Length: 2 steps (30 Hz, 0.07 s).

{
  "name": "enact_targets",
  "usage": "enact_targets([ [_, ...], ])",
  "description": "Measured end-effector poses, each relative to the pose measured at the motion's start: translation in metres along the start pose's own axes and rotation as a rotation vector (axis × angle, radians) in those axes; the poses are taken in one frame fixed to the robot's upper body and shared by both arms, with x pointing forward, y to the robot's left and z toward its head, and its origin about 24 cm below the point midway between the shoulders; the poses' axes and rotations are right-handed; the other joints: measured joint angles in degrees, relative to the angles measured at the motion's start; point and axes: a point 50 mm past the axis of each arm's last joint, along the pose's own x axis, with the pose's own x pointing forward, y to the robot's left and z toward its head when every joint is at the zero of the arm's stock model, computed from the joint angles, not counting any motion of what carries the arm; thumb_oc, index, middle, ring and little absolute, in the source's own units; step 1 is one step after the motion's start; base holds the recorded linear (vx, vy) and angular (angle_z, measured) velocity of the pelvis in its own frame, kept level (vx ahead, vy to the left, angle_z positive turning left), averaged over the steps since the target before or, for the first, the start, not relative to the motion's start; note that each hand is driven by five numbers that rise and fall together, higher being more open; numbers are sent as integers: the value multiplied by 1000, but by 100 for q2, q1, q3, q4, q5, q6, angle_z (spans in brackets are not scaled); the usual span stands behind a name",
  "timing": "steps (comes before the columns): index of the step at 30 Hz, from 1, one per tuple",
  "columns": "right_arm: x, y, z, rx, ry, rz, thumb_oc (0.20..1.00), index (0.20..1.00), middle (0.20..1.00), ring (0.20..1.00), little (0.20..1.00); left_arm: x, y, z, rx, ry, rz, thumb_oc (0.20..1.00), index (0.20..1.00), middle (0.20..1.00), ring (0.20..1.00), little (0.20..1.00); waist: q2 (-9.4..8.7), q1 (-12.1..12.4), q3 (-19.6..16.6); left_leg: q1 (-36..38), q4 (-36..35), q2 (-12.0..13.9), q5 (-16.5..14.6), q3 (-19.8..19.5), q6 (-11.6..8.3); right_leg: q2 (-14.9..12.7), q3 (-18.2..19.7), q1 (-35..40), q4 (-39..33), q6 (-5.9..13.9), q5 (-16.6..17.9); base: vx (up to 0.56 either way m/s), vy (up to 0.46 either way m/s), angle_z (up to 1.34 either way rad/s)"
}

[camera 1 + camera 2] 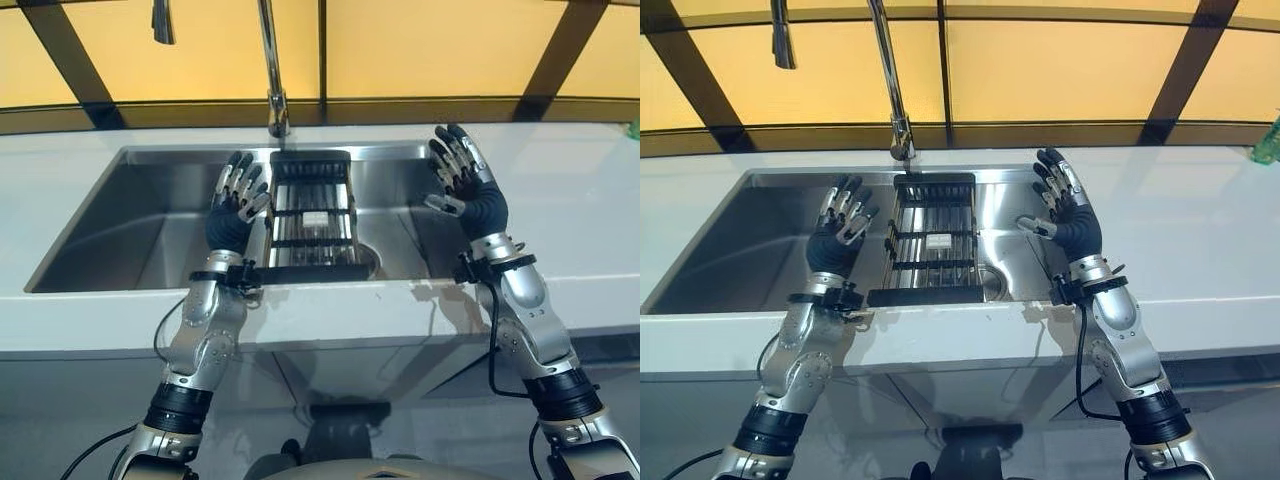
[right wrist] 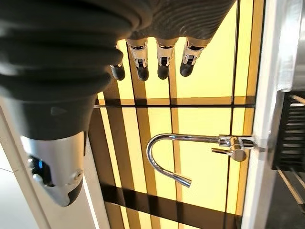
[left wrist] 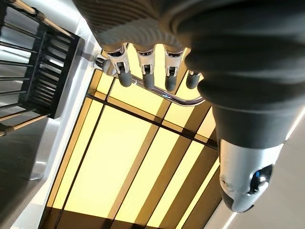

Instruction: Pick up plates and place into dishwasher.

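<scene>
A black wire dish rack (image 1: 311,215) (image 1: 930,240) sits in the stainless sink (image 1: 120,220), below the faucet; I make out no plate in it. My left hand (image 1: 236,200) (image 1: 838,225) is raised over the sink just left of the rack, fingers straight and relaxed, holding nothing. My right hand (image 1: 460,180) (image 1: 1065,205) is up over the sink's right end, to the right of the rack, fingers spread and empty. In the wrist views the left hand's fingers (image 3: 145,71) and the right hand's fingers (image 2: 162,59) stand straight, with nothing between them.
A chrome gooseneck faucet (image 1: 272,70) (image 2: 190,143) rises behind the sink. White counter (image 1: 580,200) surrounds the basin, its front edge near my wrists. Yellow panels with dark frames (image 1: 420,45) line the back wall. A green object (image 1: 1270,140) peeks in at the far right.
</scene>
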Motion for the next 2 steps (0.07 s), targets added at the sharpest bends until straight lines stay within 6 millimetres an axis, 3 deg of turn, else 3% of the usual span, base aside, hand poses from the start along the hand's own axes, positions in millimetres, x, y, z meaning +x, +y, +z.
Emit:
enact_targets([
  [2, 0, 0, -1, 3, 9, -2, 1000, 1000, 1000, 1000, 1000, 0, 1, 0, 11, 10, -3, 1000, 1000, 1000, 1000, 1000, -40, 1, -51, 18, -40, -4, 3, 3, -1, 2, -2, 34, -79, 2, 1, 22, -45, 10],
])
